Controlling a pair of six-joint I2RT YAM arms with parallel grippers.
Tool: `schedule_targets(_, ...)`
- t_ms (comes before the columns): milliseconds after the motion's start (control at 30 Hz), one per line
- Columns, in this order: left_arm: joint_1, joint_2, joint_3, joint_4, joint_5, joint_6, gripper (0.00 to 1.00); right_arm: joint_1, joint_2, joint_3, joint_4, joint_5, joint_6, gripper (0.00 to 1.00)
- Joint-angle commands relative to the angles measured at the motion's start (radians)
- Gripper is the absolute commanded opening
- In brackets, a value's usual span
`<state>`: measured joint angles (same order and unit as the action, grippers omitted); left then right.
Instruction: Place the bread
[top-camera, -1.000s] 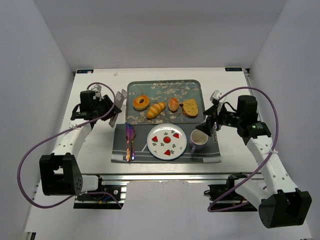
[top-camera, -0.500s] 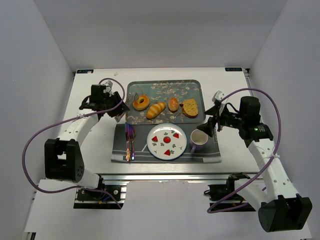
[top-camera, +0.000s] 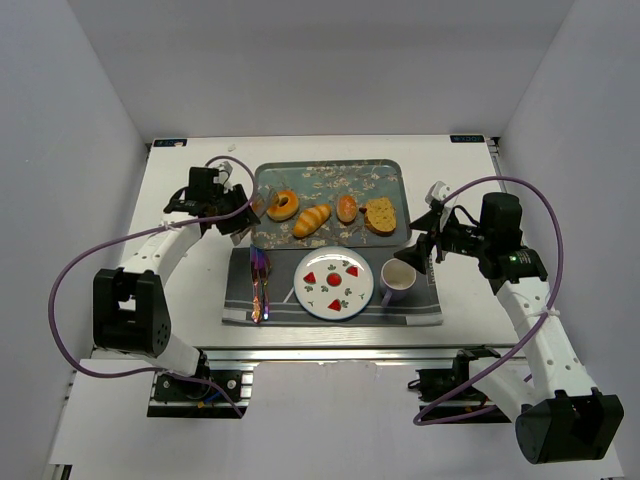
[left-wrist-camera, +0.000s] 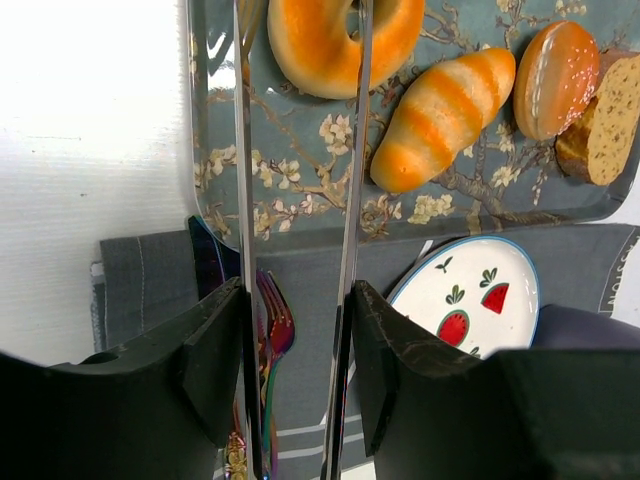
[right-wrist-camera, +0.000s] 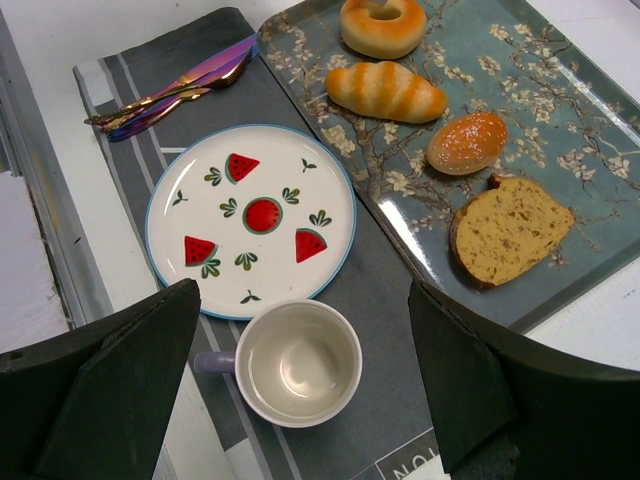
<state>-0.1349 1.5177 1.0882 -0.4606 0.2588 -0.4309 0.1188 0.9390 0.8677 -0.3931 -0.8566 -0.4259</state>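
Seen from above, the left arm reaches forward with its elbow bent, the left gripper (top-camera: 252, 208) at the left edge of the flowered tray (top-camera: 330, 165) beside the doughnut (top-camera: 282, 205). The right arm bends inward with the right gripper (top-camera: 410, 256) over the mug (top-camera: 397, 281). The left wrist camera shows its thin fingers (left-wrist-camera: 240, 200) spread, with the doughnut between their tips and the striped roll (left-wrist-camera: 440, 115) to the right. The right wrist camera shows dark fingers (right-wrist-camera: 110, 380) wide apart and holding nothing above the mug and plate (right-wrist-camera: 250, 220), with the bread slice (right-wrist-camera: 508, 230) lying on the tray.
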Motion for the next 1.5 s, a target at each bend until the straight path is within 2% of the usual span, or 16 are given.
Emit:
schedule_targets(0,-0.006,-0.01,0.047,-0.019,0.017,0.037,0.55,-0.005,-0.008,-0.006,0.016,-0.029,0.01,0.89)
schedule_targets(233,-0.006,0.007,0.044,-0.072,0.043,0.076,0.55,-0.007,-0.005,-0.004,0.023,-0.039,0.022,0.89)
schedule_targets(433,-0.006,0.015,0.013,-0.052,0.043,0.073,0.54,-0.008,-0.005,0.004,0.025,-0.041,0.026,0.89)
schedule_targets(500,-0.006,0.013,0.012,-0.046,0.048,0.069,0.45,-0.01,-0.006,0.004,0.022,-0.042,0.026,0.89)
schedule_targets(567,-0.006,0.0,0.016,-0.033,0.06,0.061,0.32,-0.01,-0.009,0.004,0.019,-0.042,0.026,0.89)
schedule_targets(600,-0.006,-0.007,0.024,-0.03,0.062,0.054,0.19,-0.01,-0.009,0.002,0.019,-0.041,0.026,0.89)
schedule_targets(700,-0.006,-0.043,0.05,-0.032,0.08,0.04,0.06,-0.011,-0.014,0.001,0.016,-0.042,0.026,0.89)
schedule_targets(767,-0.006,-0.074,0.062,-0.039,0.088,0.031,0.01,-0.013,-0.016,0.002,0.011,-0.042,0.024,0.89)
schedule_targets(900,-0.006,-0.196,0.05,-0.052,0.121,0.009,0.0,-0.016,-0.02,0.004,0.01,-0.044,0.027,0.89)
schedule_targets(1133,-0.028,-0.42,-0.149,-0.05,0.289,-0.037,0.0,-0.018,-0.02,0.008,0.01,-0.048,0.027,0.89)
schedule_targets(1267,-0.135,-0.51,-0.247,-0.079,0.315,-0.071,0.0,-0.018,-0.016,0.02,0.0,-0.047,0.016,0.89)
schedule_targets(1467,-0.3,-0.579,-0.338,-0.085,0.254,-0.13,0.0,-0.018,-0.014,0.031,-0.013,-0.047,0.006,0.89)
